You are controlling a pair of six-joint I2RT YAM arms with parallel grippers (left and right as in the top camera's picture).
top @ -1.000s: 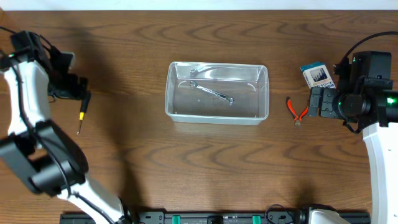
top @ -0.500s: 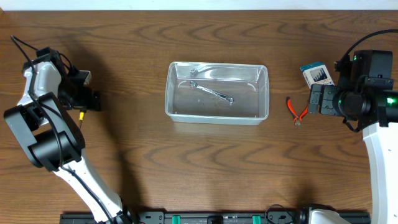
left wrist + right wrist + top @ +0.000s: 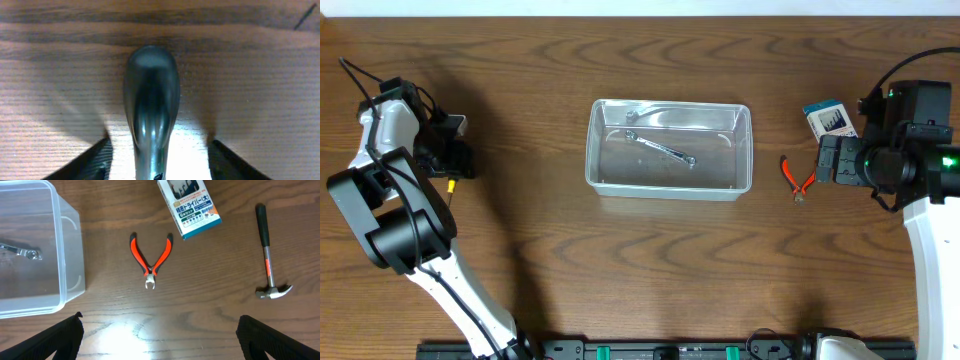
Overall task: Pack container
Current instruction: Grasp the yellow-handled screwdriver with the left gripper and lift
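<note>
Overhead view: clear container (image 3: 667,190) mid-table, holding a wrench (image 3: 663,148). Well left of container, left gripper (image 3: 455,163) spread astride a screwdriver (image 3: 151,95) handle without touching it, presumably lined up for a grab. Right of container, just past pliers (image 3: 798,177), right gripper (image 3: 828,165) splayed wide, likely waiting. Compared with a second ago: swung round and lowered over the screwdriver on the left, no change on the right.

The container (image 3: 720,172) is clear glossy plastic, the table (image 3: 620,260) grained wood, the wrench (image 3: 665,151) probably metal.
</note>
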